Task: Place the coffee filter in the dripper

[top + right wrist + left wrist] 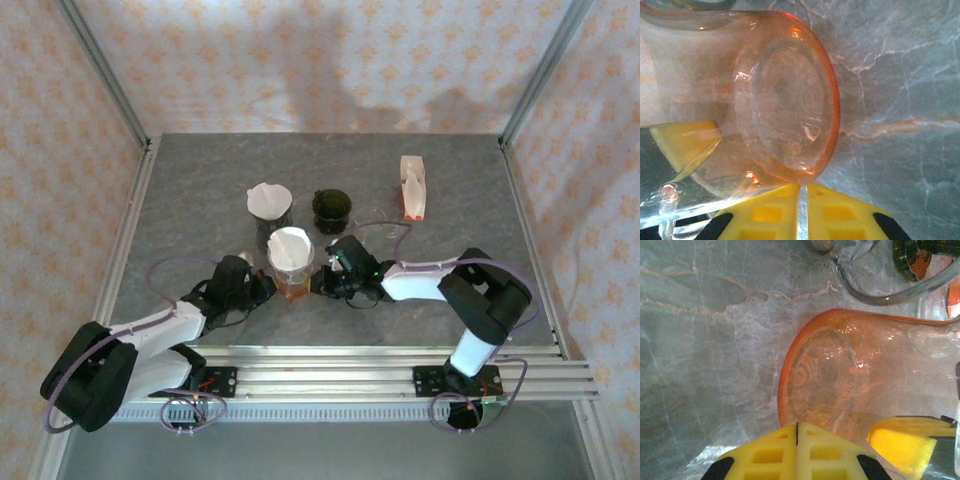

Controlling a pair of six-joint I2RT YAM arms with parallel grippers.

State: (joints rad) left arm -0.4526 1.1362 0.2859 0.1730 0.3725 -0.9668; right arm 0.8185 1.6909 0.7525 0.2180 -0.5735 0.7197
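My left claw point(797, 440) is clenched tight. Its two yellow, bumpy pads press flat together with nothing between them. Right in front of its tips is the orange see-through glass dripper point(840, 375). The tips are very close to its round bottom edge, but I cannot tell if they touch it.

My right claw point(803, 200) is almost clenched too. There is only a thin slit between its yellow pads, and I cannot tell if something thin is caught in it. The smooth, shiny dripper is just in front of it as well, and a clear glass bit curves past on one side of the pads.

So the dripper stands between my two claws. The white paper coffee filter point(291, 248) sits in the top of the dripper, above both claws.

My left arm point(150, 330) is bent sharply at the elbow and reaches in low over the grey stone-look surface point(200, 190). My right arm point(470, 295) is bent at the elbow and reaches in low from the other side.

Past the claws, farther away, stand a clear glass cup with white paper in it point(270, 205), a dark round cup point(331, 207) and a white and orange carton point(413, 187).
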